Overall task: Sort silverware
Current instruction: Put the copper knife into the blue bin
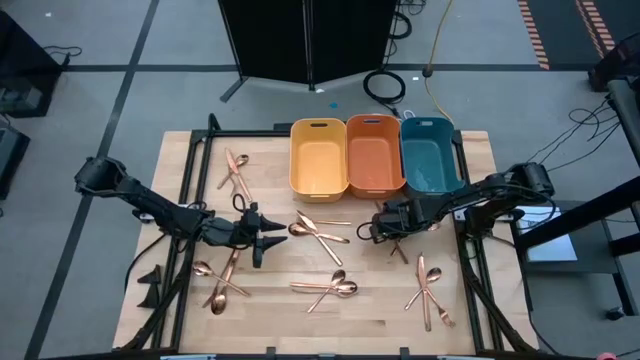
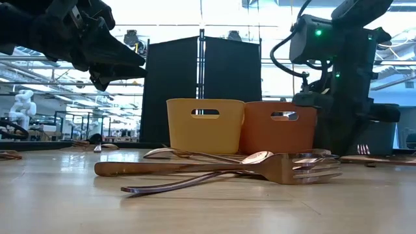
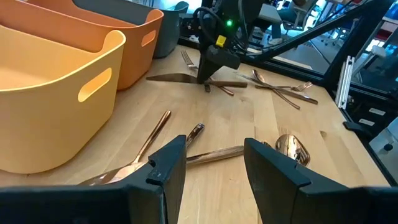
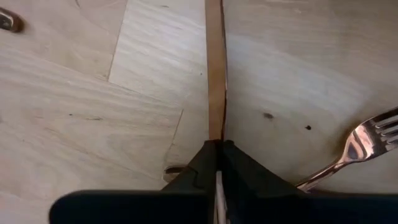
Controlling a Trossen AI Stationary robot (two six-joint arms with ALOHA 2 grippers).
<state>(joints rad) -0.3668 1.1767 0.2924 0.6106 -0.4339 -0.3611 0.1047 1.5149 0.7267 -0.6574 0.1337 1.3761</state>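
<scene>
As R tool [image 4: 216,163] pinches knife [image 4: 215,68] | L tool [image 3: 214,163] open, empty

Grey floor [image 1: 100,60] with dark seams, black folding screen [image 2: 201,84], bright ceiling lights, possibly shelving far behind

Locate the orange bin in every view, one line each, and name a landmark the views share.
High view: orange bin, middle of the three bins at the table's far edge.
Low view: right of centre.
Left wrist view: upper left.
Right wrist view: not in it.
Shared landmark: the yellow bin touching its side.
</scene>
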